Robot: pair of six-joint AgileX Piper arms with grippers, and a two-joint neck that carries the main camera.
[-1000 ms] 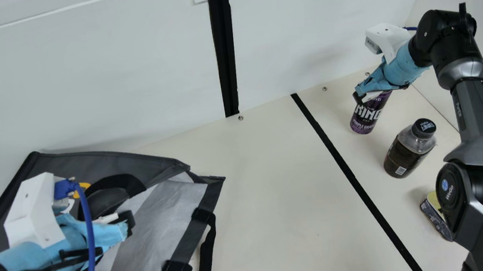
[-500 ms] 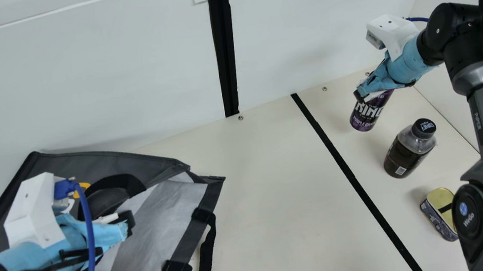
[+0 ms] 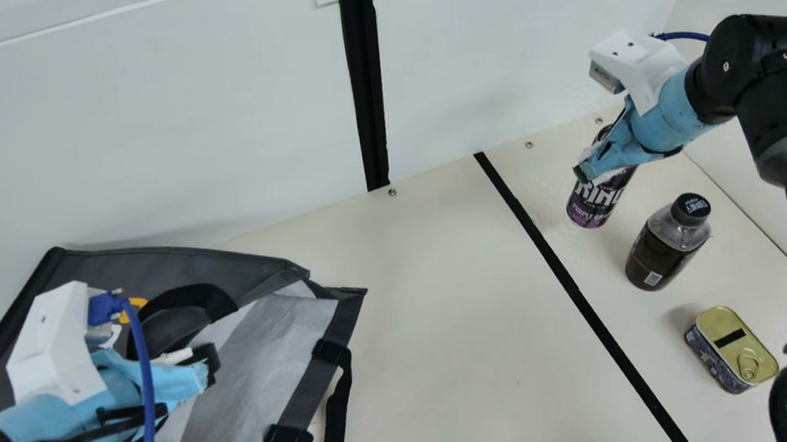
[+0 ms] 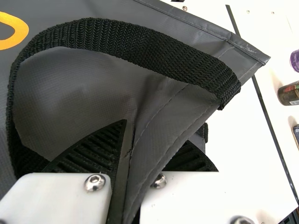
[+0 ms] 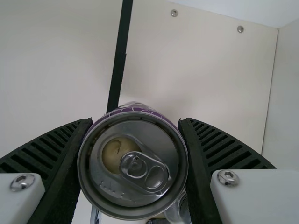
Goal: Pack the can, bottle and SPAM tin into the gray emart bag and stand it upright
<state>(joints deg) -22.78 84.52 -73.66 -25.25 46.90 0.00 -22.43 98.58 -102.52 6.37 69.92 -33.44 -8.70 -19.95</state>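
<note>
Bag (image 3: 152, 262): matt cloth, rough strap (image 4: 93, 35); can top (image 5: 133, 165): shiny mtl; btl (image 3: 664, 245): glossy plastic.

In the main view, the bag (image 3: 152, 262) lies on the left part of the table (image 3: 447, 331), its mouth edge inside the left gripper (image 3: 209, 365). A strip of tape (image 3: 565, 277) runs from the wall (image 3: 211, 123) toward the front, between the bag and the three groceries. Right of it, from back to front, come the can (image 3: 591, 209), between the right gripper's (image 3: 585, 168) fingers, then the bottle (image 3: 663, 245), then the tin (image 3: 727, 348), all apart from one another.
</note>
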